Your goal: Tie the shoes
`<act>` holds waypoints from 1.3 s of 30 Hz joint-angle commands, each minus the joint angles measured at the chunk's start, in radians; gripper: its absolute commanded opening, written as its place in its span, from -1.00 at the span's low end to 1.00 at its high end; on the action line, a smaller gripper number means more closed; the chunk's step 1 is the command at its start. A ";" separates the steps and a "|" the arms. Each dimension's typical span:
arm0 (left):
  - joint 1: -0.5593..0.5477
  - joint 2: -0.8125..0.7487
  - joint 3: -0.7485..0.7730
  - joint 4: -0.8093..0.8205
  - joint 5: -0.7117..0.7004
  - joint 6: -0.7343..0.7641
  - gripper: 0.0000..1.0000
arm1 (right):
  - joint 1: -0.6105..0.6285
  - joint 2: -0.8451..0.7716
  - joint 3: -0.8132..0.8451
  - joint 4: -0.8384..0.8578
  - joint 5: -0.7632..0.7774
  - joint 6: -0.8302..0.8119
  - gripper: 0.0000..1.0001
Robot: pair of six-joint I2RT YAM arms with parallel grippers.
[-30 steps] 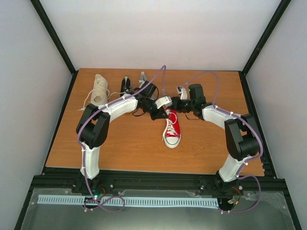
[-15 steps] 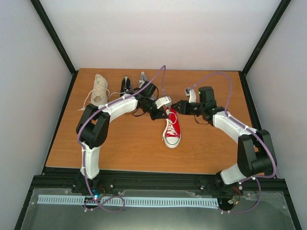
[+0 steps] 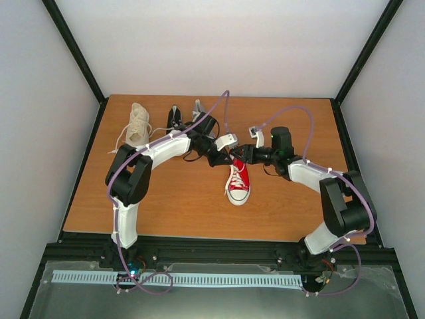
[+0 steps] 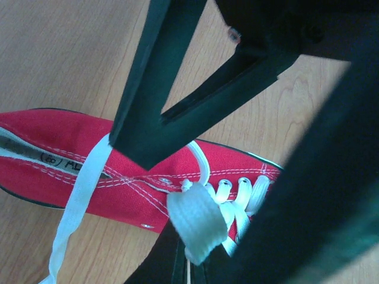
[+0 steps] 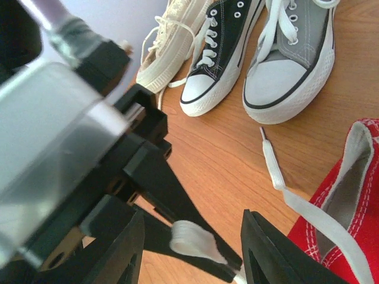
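Observation:
The red shoe (image 3: pixel 238 181) lies mid-table with its toe toward me; it also shows in the left wrist view (image 4: pixel 71 160). My left gripper (image 3: pixel 222 158) is shut on a folded loop of its white lace (image 4: pixel 197 222). My right gripper (image 3: pixel 240 154) is open, with its fingers (image 5: pixel 118 248) on either side of that loop (image 5: pixel 192 241) and of the left fingers (image 5: pixel 177 201). The other lace end (image 5: pixel 272 165) lies loose on the wood. The cream high-top (image 3: pixel 137 124), black shoe (image 3: pixel 174 117) and grey shoe (image 3: pixel 198 109) stand in a row at the back left.
The wooden table (image 3: pixel 166 199) has black frame rails along its edges. The arms' purple cables (image 3: pixel 226 106) arch over the shoes. The three back shoes show close behind the grippers in the right wrist view (image 5: pixel 219 53).
The right arm's elbow swung out to the right and came partly back. Its gripper is up against the left gripper. The left arm and the shoes have not moved.

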 commanded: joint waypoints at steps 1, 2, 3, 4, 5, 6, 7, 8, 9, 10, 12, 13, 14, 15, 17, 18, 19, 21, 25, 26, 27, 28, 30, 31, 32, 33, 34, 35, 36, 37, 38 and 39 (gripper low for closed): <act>0.004 -0.004 0.046 -0.004 0.023 0.013 -0.98 | 0.007 0.046 0.018 0.072 -0.005 -0.014 -0.09; 0.004 -0.003 0.047 -0.003 0.023 0.012 -0.98 | 0.008 0.051 0.021 0.069 -0.012 -0.018 -0.09; 0.004 -0.004 0.048 -0.005 0.023 0.013 -0.98 | 0.008 0.055 0.026 0.064 -0.018 -0.022 -0.09; 0.004 -0.003 0.048 -0.005 0.023 0.015 -0.99 | 0.008 0.058 0.028 0.060 -0.023 -0.026 -0.09; 0.004 -0.002 0.048 -0.007 0.023 0.015 -0.99 | 0.009 0.061 0.029 0.055 -0.028 -0.030 -0.10; 0.004 -0.001 0.048 -0.007 0.022 0.017 -0.98 | 0.010 0.063 0.028 0.051 -0.033 -0.034 -0.14; 0.004 0.001 0.050 -0.008 0.019 0.018 -0.98 | 0.012 0.064 0.027 0.049 -0.038 -0.038 -0.20; 0.004 0.003 0.051 -0.010 0.017 0.020 -0.98 | 0.014 0.065 0.026 0.043 -0.042 -0.044 -0.31; 0.004 0.004 0.053 -0.012 0.017 0.021 -0.98 | 0.016 0.064 0.025 0.038 -0.044 -0.051 -0.52; 0.004 0.005 0.054 -0.012 0.016 0.023 -0.98 | 0.017 0.060 0.018 0.039 -0.044 -0.052 -0.66; 0.004 0.006 0.054 -0.016 0.017 0.024 -0.99 | 0.017 0.051 0.009 0.041 -0.042 -0.055 -0.87; 0.004 0.006 0.056 -0.022 0.014 0.030 -0.98 | 0.017 0.047 0.008 0.032 -0.032 -0.058 -0.93; 0.004 0.006 0.057 -0.030 0.006 0.037 -0.95 | 0.017 0.044 0.009 0.019 -0.019 -0.065 -0.94; 0.004 0.005 0.062 -0.042 -0.006 0.048 -0.78 | 0.017 0.043 0.010 0.007 -0.003 -0.067 -0.94; 0.006 0.003 0.075 -0.084 -0.037 0.095 -0.15 | 0.015 0.045 0.010 0.000 0.011 -0.068 -0.94; 0.008 0.001 0.083 -0.120 -0.057 0.140 0.04 | 0.015 0.046 0.010 0.002 0.012 -0.065 -0.95; 0.011 -0.004 0.090 -0.155 -0.082 0.193 0.16 | 0.015 0.046 0.011 0.005 0.012 -0.063 -0.95; 0.021 -0.009 0.094 -0.225 -0.158 0.311 0.29 | 0.016 0.047 0.014 0.002 0.015 -0.062 -0.94; 0.053 0.007 0.036 -0.118 -0.403 0.388 0.31 | 0.015 0.047 0.018 -0.004 0.023 -0.066 -0.94; 0.055 0.024 0.031 -0.088 -0.465 0.396 0.31 | 0.016 0.047 0.018 -0.005 0.024 -0.065 -0.94; 0.055 0.043 0.032 -0.067 -0.518 0.401 0.31 | 0.015 0.046 0.017 -0.004 0.023 -0.065 -0.94; 0.055 0.067 0.039 -0.052 -0.556 0.401 0.31 | 0.016 0.046 0.015 -0.005 0.023 -0.065 -0.95; 0.055 0.111 0.075 -0.036 -0.597 0.384 0.31 | 0.015 0.048 0.013 -0.006 0.024 -0.064 -0.94; 0.055 0.129 0.086 -0.028 -0.604 0.378 0.31 | 0.015 0.048 0.013 -0.008 0.025 -0.064 -0.94; 0.054 0.141 0.096 -0.018 -0.607 0.374 0.31 | 0.015 0.048 0.013 -0.007 0.026 -0.063 -0.94; 0.054 0.151 0.102 -0.013 -0.606 0.375 0.32 | 0.016 0.048 0.012 -0.009 0.026 -0.063 -0.95; 0.052 0.160 0.110 -0.016 -0.599 0.381 0.33 | 0.015 0.047 0.011 -0.009 0.026 -0.063 -0.94; 0.050 0.171 0.117 -0.027 -0.585 0.389 0.33 | 0.015 0.047 0.012 -0.010 0.026 -0.064 -0.94; 0.048 0.175 0.120 -0.040 -0.564 0.397 0.33 | 0.015 0.045 0.012 -0.013 0.026 -0.064 -0.95; 0.047 0.179 0.122 -0.055 -0.539 0.405 0.33 | 0.016 0.044 0.014 -0.017 0.027 -0.067 -0.95; 0.047 0.181 0.122 -0.068 -0.513 0.413 0.34 | 0.015 0.044 0.015 -0.021 0.027 -0.069 -0.94; 0.046 0.182 0.121 -0.075 -0.493 0.418 0.34 | 0.015 0.043 0.017 -0.026 0.027 -0.070 -0.94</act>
